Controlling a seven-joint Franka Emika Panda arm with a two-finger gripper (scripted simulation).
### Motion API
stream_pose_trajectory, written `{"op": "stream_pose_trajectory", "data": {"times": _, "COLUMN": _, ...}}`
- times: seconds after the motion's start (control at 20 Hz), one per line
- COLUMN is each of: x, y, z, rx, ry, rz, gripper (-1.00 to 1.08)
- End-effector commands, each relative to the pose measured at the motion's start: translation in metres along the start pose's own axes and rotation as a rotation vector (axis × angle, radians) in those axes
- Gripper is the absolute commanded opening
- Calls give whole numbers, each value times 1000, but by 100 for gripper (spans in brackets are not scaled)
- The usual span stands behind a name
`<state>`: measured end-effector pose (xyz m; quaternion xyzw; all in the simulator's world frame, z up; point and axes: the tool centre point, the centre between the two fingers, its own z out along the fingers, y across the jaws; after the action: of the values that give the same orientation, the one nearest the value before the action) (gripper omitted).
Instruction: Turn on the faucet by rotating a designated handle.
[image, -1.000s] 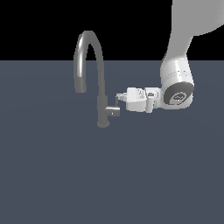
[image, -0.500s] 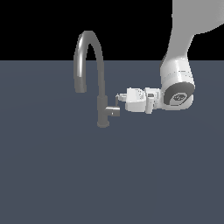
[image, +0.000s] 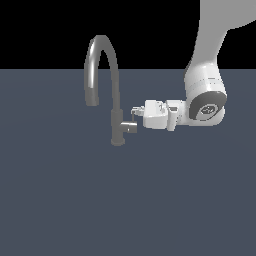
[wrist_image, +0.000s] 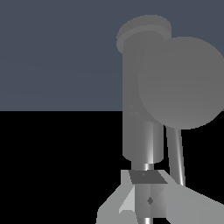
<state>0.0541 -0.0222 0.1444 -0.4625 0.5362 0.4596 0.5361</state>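
The faucet (image: 116, 95) stands on the flat dark floor (image: 60, 200), toward the exterior view's left of centre. The handle (image: 130, 126) juts from the low base toward the exterior view's right, w/ a thin tab rising from it. The gripper (image: 135, 114) is brought in horizontally from that side, its tips right at the tab.

Finger state: cannot be told. In the exterior view the tips are too small to separate; in the wrist view only pale finger bodies are seen close to the round stub end, w/ no clear gap or clamp. Contact w/ the tab looks likely but isn't confirmed.

Risks, as judged:
- The tab is thin and small, so the tips could slide off it if the push is made off-axis.
- The stub is smooth and round; little purchase is offered if it is caught instead of the tab.
- The upright stem could be struck if the arm is driven further in.

Materials: the faucet reads as smooth grey metal w/ 1 arched gooseneck spout and a cylindrical base; the gripper is glossy white, blocky.
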Motion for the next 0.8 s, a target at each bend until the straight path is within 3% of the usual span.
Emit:
{"op": "stream_pose_trajectory", "data": {"times": 0.0, "x": 0, "y": 6, "z": 0, "rx": -1, "ry": -1, "rz": 1, "gripper": -100}}
{"op": "stream_pose_trajectory", "data": {"times": 0.75, "x": 5, "y": 43, "z": 0, "rx": -1, "ry": -1, "rz": -6, "gripper": -100}}
